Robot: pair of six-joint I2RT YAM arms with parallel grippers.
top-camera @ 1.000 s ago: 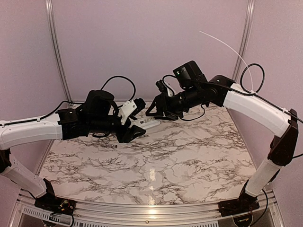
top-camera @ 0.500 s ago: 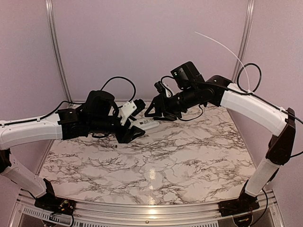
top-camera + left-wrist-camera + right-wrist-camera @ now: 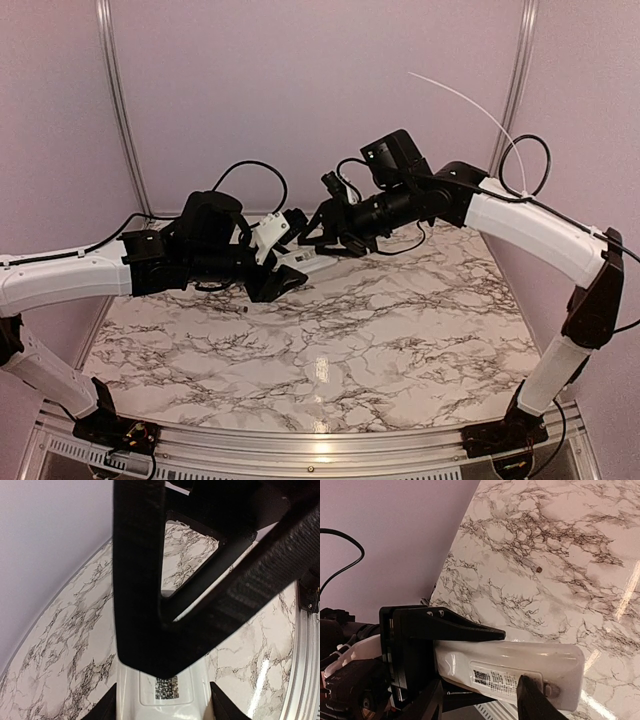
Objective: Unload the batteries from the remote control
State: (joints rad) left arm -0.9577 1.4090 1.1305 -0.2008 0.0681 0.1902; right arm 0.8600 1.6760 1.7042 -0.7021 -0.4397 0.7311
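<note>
My left gripper (image 3: 287,262) is shut on the white remote control (image 3: 313,263) and holds it above the back of the table. In the left wrist view the remote (image 3: 167,697), with a code label, sits between my fingers. My right gripper (image 3: 325,238) is open at the remote's free end. In the right wrist view (image 3: 479,700) its fingertips straddle the remote's labelled back (image 3: 520,667), and one fingertip (image 3: 530,692) lies over it. One battery (image 3: 238,311) lies loose on the marble; it also shows in the right wrist view (image 3: 538,569). I see the end of another battery in the remote.
The marble table (image 3: 400,340) has walls behind and at both sides. Black cables (image 3: 250,170) loop behind the grippers and a white tie (image 3: 470,100) sticks up from the right arm.
My right gripper has moved a little to the left, closer onto the remote's free end. The left gripper, the remote and the loose battery have stayed still.
</note>
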